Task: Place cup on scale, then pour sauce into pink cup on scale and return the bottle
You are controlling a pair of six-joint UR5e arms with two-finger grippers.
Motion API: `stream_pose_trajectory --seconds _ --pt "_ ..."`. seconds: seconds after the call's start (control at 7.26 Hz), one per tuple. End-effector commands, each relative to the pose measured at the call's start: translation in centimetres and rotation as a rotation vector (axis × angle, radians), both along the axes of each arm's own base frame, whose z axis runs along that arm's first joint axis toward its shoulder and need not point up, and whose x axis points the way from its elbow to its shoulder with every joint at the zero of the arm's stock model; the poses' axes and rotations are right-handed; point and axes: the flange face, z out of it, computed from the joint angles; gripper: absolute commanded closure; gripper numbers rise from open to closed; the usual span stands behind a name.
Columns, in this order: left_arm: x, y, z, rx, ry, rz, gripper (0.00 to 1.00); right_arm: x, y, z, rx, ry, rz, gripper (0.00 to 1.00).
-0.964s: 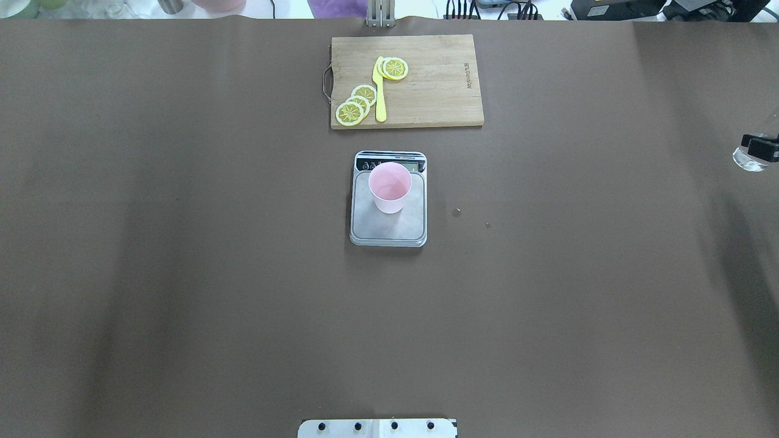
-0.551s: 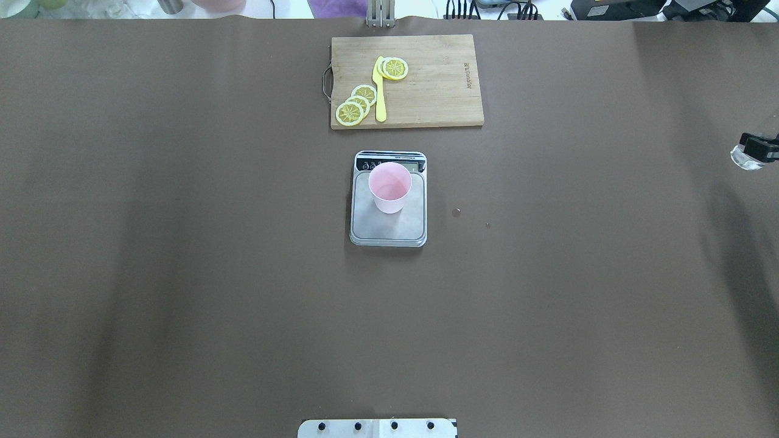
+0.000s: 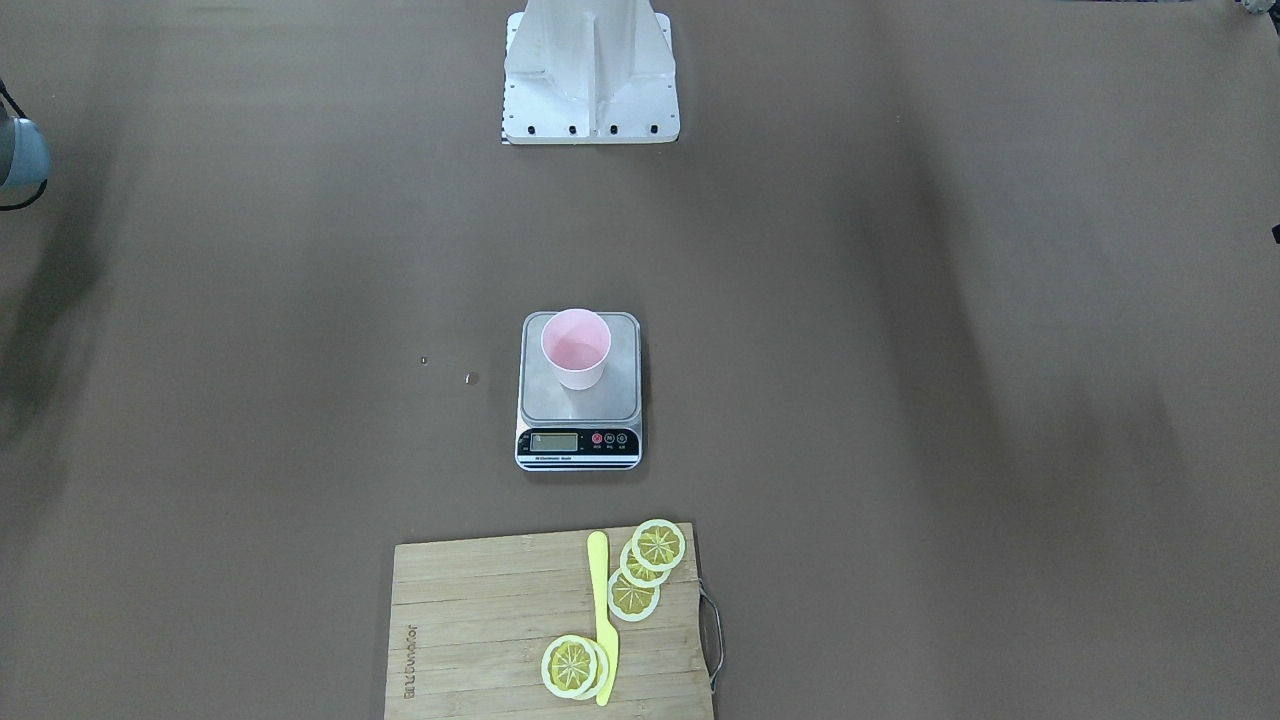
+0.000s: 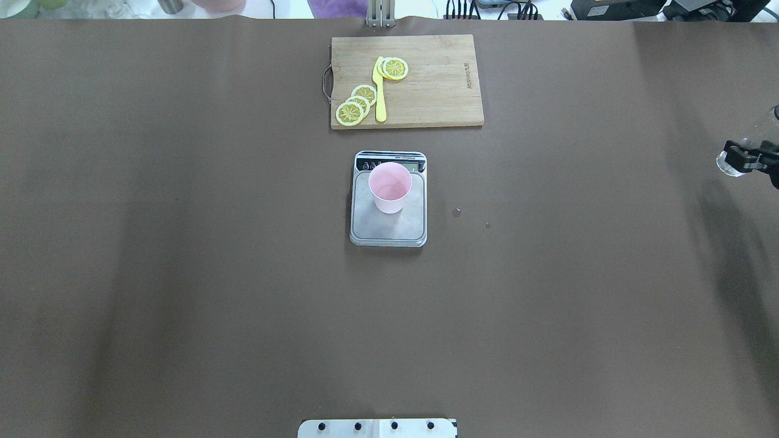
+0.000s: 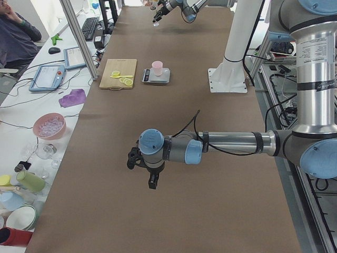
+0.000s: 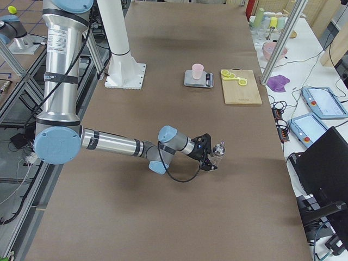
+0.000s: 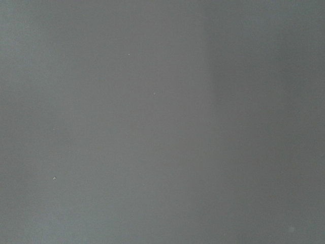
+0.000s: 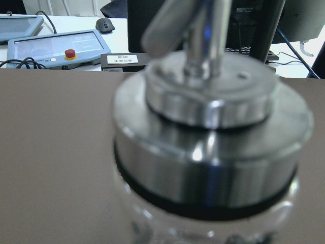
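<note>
The pale pink cup stands upright on the silver platform of the scale at the table's middle; it also shows in the front view. My right gripper is at the far right edge, shut on the clear bottle. The bottle's silver collar and spout fill the right wrist view. In the exterior right view the bottle stands roughly upright, low over the table. My left gripper shows only in the exterior left view, low over bare table; it is open.
A wooden cutting board with lemon slices and a yellow knife lies beyond the scale. Two small droplets sit on the brown table right of the scale. The robot's base plate is at the near edge.
My right gripper and the bottle have moved slightly left, further into the overhead view. The cup and scale have not moved.
</note>
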Motion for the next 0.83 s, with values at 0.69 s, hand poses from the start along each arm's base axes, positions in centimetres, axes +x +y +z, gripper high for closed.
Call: stream_pose_trajectory --seconds 0.69 --pt "0.0 0.0 0.0 0.001 0.000 -0.001 0.02 -1.6 1.9 2.7 0.071 -0.003 0.060 1.00"
